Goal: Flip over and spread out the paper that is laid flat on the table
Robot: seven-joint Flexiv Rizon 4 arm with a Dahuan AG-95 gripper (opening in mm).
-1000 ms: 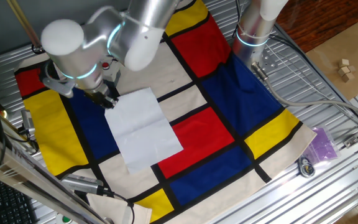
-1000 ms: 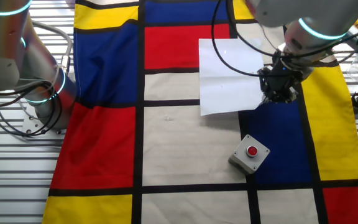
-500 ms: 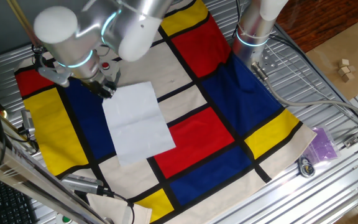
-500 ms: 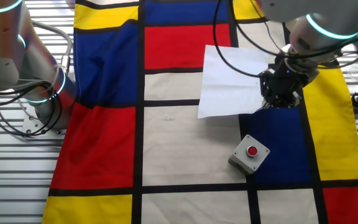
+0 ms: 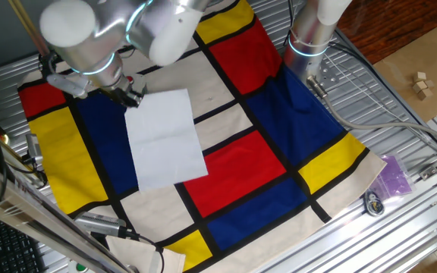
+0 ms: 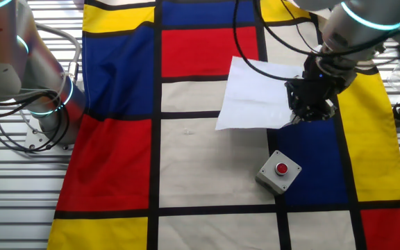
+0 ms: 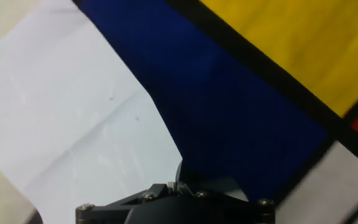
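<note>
The paper is a thin white creased sheet held up above the colour-block cloth that covers the grey slatted table. My gripper is at the paper's far left corner and shut on it. In the other fixed view the gripper pinches the paper's near right corner, and that edge is lifted well off the cloth. In the hand view the paper spreads to the upper left over a blue block, and its corner runs into the gripper at the bottom edge.
A grey box with a red button sits on the cloth just beside the gripper. A second arm's base stands at the cloth's far edge. A purple bag and cables lie on the slats at the right.
My gripper has moved toward the cloth's back left with the paper's corner in it. The sheet has moved and turned along with it.
</note>
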